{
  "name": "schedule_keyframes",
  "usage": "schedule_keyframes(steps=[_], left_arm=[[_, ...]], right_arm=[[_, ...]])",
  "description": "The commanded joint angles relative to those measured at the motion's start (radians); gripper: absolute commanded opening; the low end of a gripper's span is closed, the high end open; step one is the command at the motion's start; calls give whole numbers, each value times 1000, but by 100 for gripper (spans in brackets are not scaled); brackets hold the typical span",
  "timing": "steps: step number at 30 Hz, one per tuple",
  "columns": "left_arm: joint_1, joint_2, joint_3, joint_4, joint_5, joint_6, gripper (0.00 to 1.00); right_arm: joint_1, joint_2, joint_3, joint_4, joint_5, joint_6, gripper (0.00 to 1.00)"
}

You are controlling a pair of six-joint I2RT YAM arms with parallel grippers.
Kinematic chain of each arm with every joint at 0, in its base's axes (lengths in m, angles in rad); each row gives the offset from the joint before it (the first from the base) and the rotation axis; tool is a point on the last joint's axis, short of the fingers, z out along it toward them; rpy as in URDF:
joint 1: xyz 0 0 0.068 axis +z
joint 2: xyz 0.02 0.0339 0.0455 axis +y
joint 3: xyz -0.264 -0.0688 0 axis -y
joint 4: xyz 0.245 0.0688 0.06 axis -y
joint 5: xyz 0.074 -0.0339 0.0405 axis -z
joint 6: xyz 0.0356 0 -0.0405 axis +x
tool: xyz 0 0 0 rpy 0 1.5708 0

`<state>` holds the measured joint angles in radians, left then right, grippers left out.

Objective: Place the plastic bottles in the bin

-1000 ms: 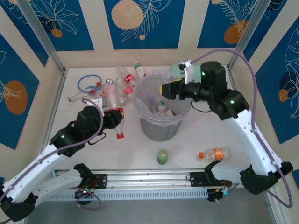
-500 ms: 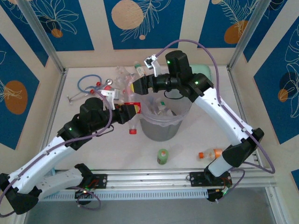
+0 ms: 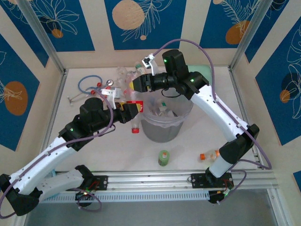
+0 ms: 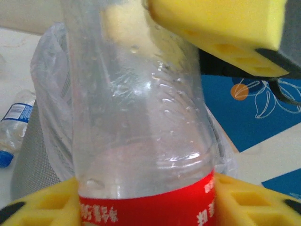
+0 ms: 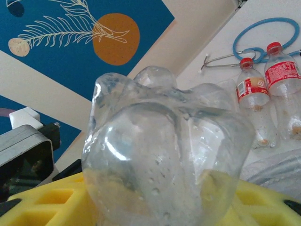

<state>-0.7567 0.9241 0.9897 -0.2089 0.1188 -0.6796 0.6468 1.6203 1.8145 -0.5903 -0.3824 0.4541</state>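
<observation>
Plainly, we see one red-labelled bottle [image 3: 134, 120] pinched twice, cap down, just beside the bin [image 3: 160, 133]. The left gripper [image 3: 128, 108] fingers [image 4: 37, 205] clamp its label, and the right gripper [image 3: 140, 84] fingers [image 5: 42, 205] hug its base.

Count from my screens:
bin [image 3: 162, 133]: 1
red-label bottle [image 3: 133, 109], raised: 1
green-label bottle [image 3: 163, 157]: 1
orange-label bottle [image 3: 207, 155]: 1
blue-label bottle [image 4: 14, 115]: 1
blue tube loop [image 3: 87, 84]: 1
red-capped bottles [image 5: 251, 92], [image 5: 284, 75] by that loop: 2 I can separate
bottles inside bin: too jumbled, I cannot count
</observation>
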Motion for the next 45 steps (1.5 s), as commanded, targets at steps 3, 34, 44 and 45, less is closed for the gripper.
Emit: schedule_keyframes(steps=[3,34,44,45], left_arm=[[-3,-49,-2,-10,-71,5,70],[12,91,-115,34,-195,-134,71],[12,103,-105,27,-209,-131,70],[12,107,-105,27,-211,-129,69]], right_arm=[[-27,-24,89,-56,54,-46,38],[-165,-91,-172,-109,311,-172,6],[-135,-11,-358,15,290,-120,6],[-134,-5,-374,27,285,-113,6]])
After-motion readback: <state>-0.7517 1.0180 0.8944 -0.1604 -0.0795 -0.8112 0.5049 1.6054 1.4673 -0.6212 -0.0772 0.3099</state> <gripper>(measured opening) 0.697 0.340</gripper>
